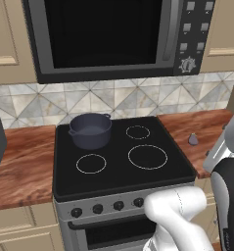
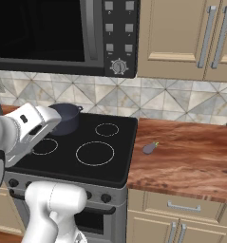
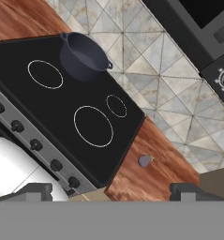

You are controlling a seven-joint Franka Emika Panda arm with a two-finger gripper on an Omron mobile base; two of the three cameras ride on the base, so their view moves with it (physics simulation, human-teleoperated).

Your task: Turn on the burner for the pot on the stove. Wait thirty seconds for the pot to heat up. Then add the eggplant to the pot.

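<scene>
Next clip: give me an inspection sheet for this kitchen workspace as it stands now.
Surface: black glass stove top, white burner rings, none glowing; reddish wooden counter on both sides.
Job's things: dark blue-grey round pot on rear left ring; small grey-purple eggplant on the counter right of the stove.
Clutter: nothing seen.
End effector: open, holding nothing.
Cables: nothing seen.
Surroundings: black-windowed microwave above, tiled backsplash, beige cabinets.

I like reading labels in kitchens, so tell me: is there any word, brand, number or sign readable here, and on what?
No readable text.
Microwave keypad buttons: blank squares, no legible characters.
Microwave dial: tick marks, too small to read.
Stove: white burner rings, no writing.
Stove knobs: plain black, no markings visible.
Pot and eggplant: no labels.
</scene>
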